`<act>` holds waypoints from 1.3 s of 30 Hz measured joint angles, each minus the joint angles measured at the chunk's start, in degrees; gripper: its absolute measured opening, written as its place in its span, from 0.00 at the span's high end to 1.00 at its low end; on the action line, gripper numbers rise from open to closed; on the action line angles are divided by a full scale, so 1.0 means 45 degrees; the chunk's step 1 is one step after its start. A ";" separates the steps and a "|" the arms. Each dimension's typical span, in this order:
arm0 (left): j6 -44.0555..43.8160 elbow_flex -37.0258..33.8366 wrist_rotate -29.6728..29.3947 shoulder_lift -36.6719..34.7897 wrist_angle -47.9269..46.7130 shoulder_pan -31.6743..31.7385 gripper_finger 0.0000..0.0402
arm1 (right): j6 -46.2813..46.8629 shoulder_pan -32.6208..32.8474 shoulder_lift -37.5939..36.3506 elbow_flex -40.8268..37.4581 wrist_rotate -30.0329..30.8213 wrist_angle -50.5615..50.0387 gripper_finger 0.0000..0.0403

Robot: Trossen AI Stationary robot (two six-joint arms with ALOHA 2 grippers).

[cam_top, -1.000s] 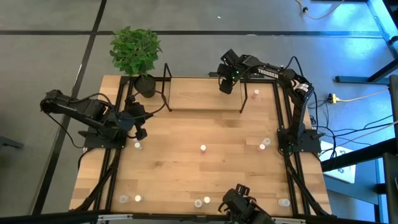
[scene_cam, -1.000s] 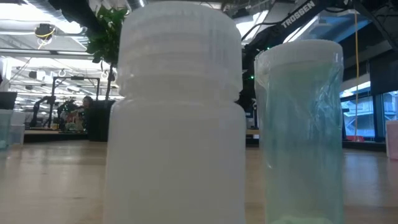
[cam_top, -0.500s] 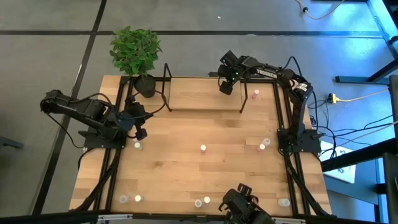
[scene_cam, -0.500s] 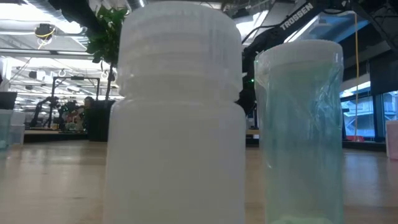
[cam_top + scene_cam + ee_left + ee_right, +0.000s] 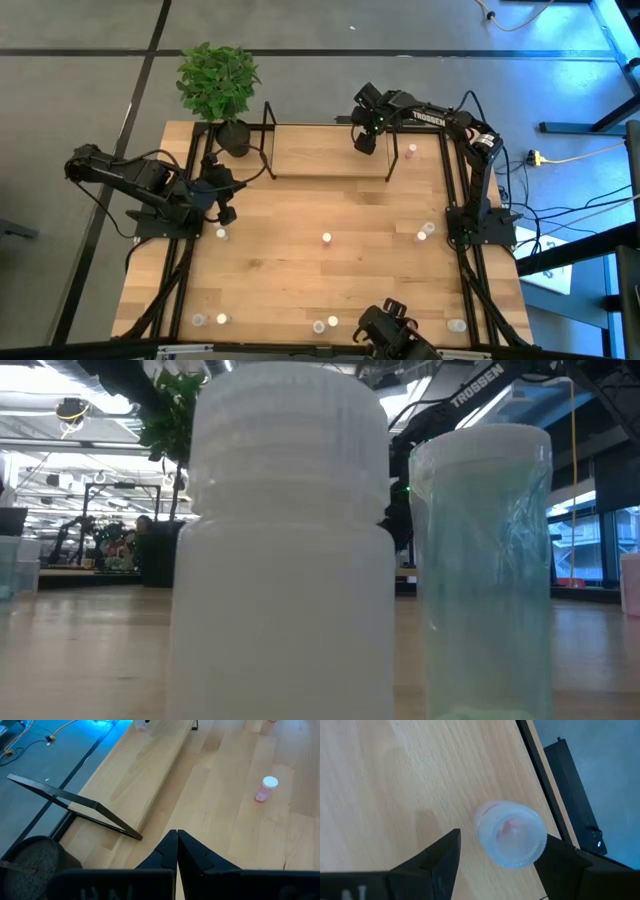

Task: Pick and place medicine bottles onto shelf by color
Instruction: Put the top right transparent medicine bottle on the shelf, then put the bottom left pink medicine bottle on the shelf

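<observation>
The right gripper [image 5: 500, 857] hangs over the shelf's [image 5: 320, 150] right end, fingers spread around 1 pink bottle [image 5: 510, 834] standing there. The left gripper [image 5: 177, 840], pressed together, waits near the table's left edge.

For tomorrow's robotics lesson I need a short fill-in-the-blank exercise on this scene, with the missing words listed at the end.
1. The right gripper hangs over the wooden ____, its fingers open around a pink bottle.
2. The left gripper has its fingers ____.
3. At the table's far left corner stands a green ____.
4. In the low view, the white bottle stands ____ of the greenish bottle.

Missing words: shelf; shut; plant; left
</observation>
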 joint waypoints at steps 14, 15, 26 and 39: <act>-0.0029 0.0000 0.0000 -0.0002 0.0005 -0.0001 1.00 | 0.0127 -0.0014 -0.0035 0.1014 0.0039 -0.0444 0.42; -0.0034 0.0000 0.0000 0.0001 0.0005 0.0000 1.00 | 0.0127 -0.0013 -0.0044 0.1213 0.0040 -0.0559 0.42; -0.0272 0.0000 0.0003 0.0001 0.0005 0.0001 1.00 | 0.0219 0.0226 -0.0044 0.4243 0.0040 -0.3738 0.42; -0.0242 0.0000 0.1436 -0.0002 -0.0016 -0.0002 1.00 | -0.0533 0.3120 -0.0044 0.7804 -0.0655 -0.6209 0.42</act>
